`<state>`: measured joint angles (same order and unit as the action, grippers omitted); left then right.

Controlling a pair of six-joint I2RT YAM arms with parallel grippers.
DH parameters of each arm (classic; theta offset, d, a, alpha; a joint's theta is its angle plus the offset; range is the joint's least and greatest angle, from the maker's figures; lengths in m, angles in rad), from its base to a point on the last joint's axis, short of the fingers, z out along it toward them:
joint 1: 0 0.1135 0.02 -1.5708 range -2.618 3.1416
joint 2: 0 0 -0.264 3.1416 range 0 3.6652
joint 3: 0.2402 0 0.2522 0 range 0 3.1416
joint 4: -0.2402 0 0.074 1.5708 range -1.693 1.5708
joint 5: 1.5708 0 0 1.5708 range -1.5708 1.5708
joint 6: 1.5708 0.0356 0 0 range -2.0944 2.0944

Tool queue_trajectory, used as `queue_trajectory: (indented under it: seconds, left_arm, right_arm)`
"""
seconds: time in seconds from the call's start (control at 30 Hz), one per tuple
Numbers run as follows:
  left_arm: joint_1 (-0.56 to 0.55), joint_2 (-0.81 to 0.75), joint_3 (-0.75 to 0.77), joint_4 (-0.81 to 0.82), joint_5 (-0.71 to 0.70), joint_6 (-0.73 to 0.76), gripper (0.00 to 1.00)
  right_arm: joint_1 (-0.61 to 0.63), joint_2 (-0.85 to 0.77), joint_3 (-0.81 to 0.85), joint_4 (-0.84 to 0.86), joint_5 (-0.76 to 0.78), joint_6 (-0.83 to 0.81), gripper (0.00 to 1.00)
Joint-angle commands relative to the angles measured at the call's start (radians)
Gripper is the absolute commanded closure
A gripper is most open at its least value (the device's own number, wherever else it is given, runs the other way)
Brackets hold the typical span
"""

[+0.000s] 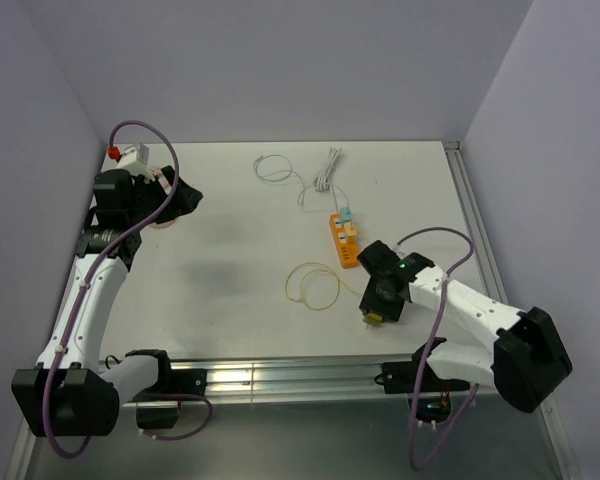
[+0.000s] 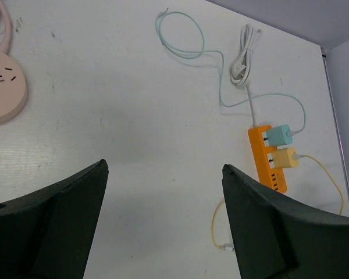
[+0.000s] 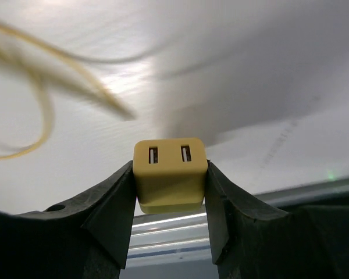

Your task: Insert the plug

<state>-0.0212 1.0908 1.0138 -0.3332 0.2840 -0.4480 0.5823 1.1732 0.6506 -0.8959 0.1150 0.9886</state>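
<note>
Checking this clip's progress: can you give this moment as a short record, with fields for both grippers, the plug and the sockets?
right gripper: shut on yellow plug, not yet inserted
left gripper: open, empty
orange power strip: teal adapter and yellow adapter plugged in
pink round socket: near left gripper, visible part shows no plug
yellow cable: looped beside the strip

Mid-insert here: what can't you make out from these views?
- Top view: yellow plug mostly hidden under the right gripper; power strip's free sockets too small.
- Right wrist view: strip out of frame, background blurred.
- Left wrist view: strip's near end hidden behind a finger of the left gripper; pink socket cut off by left edge.
</note>
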Motion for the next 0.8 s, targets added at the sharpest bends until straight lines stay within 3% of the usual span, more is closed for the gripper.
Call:
queue_trajectory:
  seconds: [0.0, 0.07, 0.2, 0.37, 0.77]
  left_arm:
    - [-0.002, 0.024, -0.006, 0.043, 0.029, 0.008, 0.16]
    - [-0.002, 0.038, -0.004, 0.042, 0.058, 0.011, 0.16]
    - [-0.011, 0.054, -0.010, 0.065, 0.127, 0.020, 0.15]
    - [-0.085, 0.072, 0.000, 0.056, 0.170, 0.080, 0.12]
    - [-0.292, 0.064, -0.023, 0.077, 0.297, 0.115, 0.05]
  right_arm:
    - [0.027, -0.117, 0.057, 0.159, -0.010, -0.102, 1.00]
    - [0.033, -0.168, 0.047, 0.228, -0.092, -0.185, 1.00]
    - [0.085, -0.355, 0.015, 0.380, -0.110, -0.275, 1.00]
    - [0.105, -0.547, -0.040, 0.384, -0.089, -0.369, 1.00]
    - [0.105, -0.734, -0.127, 0.561, -0.323, -0.499, 1.00]
